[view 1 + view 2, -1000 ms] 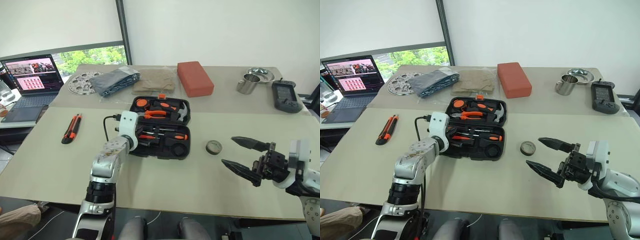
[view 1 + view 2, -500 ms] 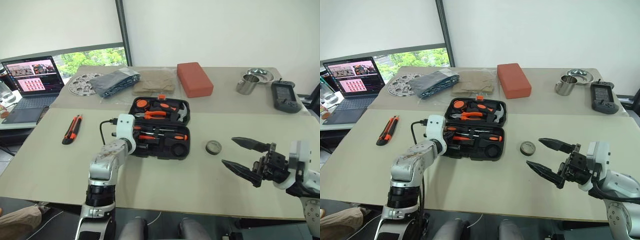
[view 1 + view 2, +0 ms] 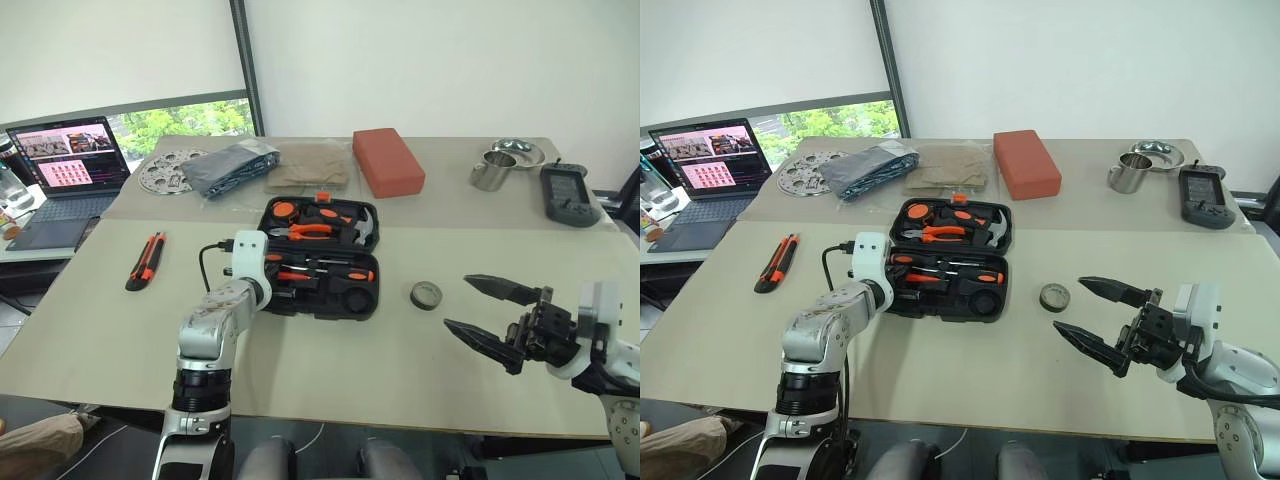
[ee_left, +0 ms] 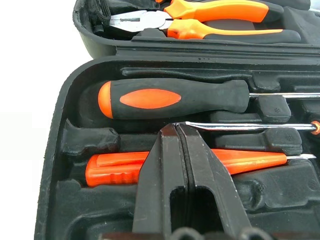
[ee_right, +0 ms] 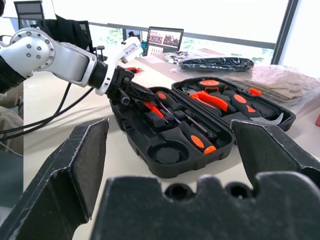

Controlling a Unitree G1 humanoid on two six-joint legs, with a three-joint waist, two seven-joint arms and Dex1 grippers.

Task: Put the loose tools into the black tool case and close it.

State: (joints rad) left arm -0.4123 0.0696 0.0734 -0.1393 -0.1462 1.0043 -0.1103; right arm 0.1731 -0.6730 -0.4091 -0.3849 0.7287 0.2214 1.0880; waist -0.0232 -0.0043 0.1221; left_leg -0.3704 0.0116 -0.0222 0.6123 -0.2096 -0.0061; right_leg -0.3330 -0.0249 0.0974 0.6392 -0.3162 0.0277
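Pressing its clenched, empty left gripper (image 4: 181, 131) over the small orange screwdriver (image 4: 120, 167) seats it in the open tool case (image 3: 372, 305); the right gripper (image 3: 492, 311) waits spread near the tape roll (image 3: 426, 294).

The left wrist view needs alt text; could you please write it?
The left tool, shut, sits over the small all-orange screwdriver in the open black moulded plastic tool case. Beyond lie a black-orange-handled screwdriver and orange-handled pliers.
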